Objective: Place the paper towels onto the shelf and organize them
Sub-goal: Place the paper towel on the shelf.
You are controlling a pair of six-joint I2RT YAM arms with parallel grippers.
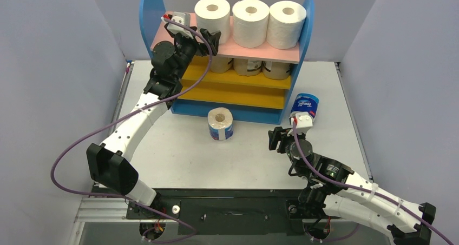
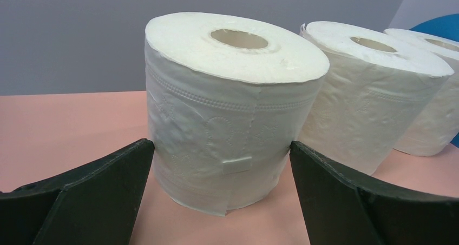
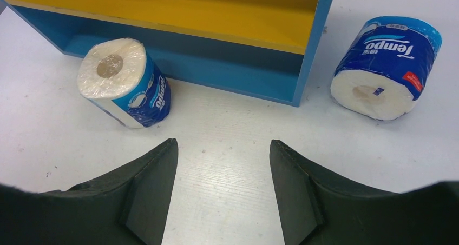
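Three plain white paper towels [image 1: 250, 20] stand in a row on the shelf's [image 1: 295, 66] pink top board [image 2: 65, 131]. My left gripper [image 1: 212, 42] is at that board, open wide, its fingertips [image 2: 135, 153] level with the two sides of the leftmost white roll [image 2: 227, 93], which rests on the board. Three tan-wrapped rolls [image 1: 248, 66] sit on the yellow board below. A blue-and-white roll [image 1: 221, 124] stands on the table before the shelf; another [image 1: 305, 105] lies beside the shelf's right panel. My right gripper [image 3: 223, 145] hovers open and empty over the table between them.
The lower yellow board [image 3: 216, 12] above the blue base [image 3: 233, 66] shows no rolls. Grey walls enclose the table on three sides. The left arm's purple cable [image 1: 200, 66] loops in front of the shelf's left end.
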